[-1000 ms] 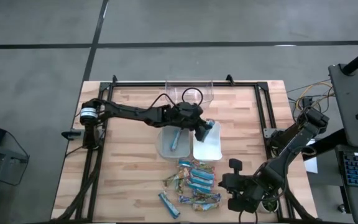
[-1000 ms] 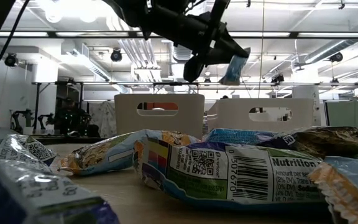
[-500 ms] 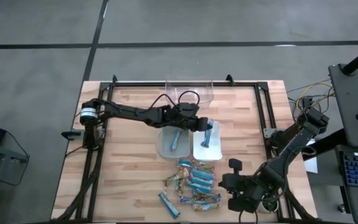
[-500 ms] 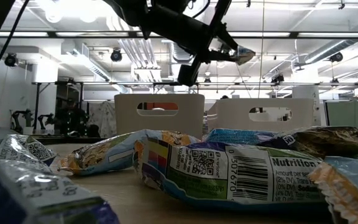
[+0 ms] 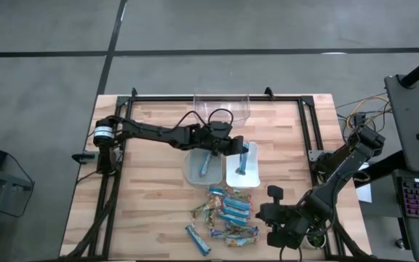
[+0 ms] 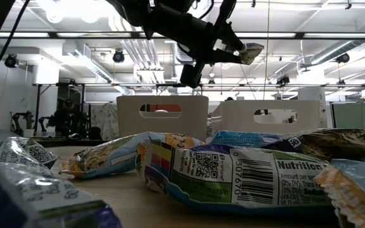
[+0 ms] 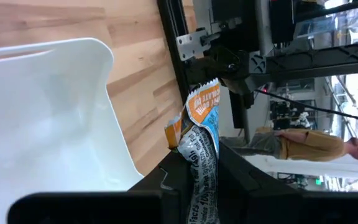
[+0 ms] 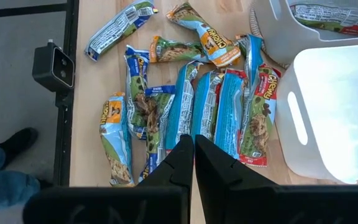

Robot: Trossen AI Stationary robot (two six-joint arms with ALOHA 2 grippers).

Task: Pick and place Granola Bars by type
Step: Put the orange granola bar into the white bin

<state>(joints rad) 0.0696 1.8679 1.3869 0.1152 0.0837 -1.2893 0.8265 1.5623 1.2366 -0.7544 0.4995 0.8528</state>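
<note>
- My left gripper (image 5: 240,148) is clamped on a shiny blue-and-orange wrapped granola bar (image 7: 201,127), hovering over the white plastic bin (image 5: 253,175) beside the grey one (image 5: 192,166).
- I seem to hold only the wrapper's tail; it could slip and fall onto the wooden worktop (image 5: 151,196).
- My right gripper (image 8: 194,146), fingers shut and empty, waits above the pile of loose bars (image 5: 228,212).
</note>
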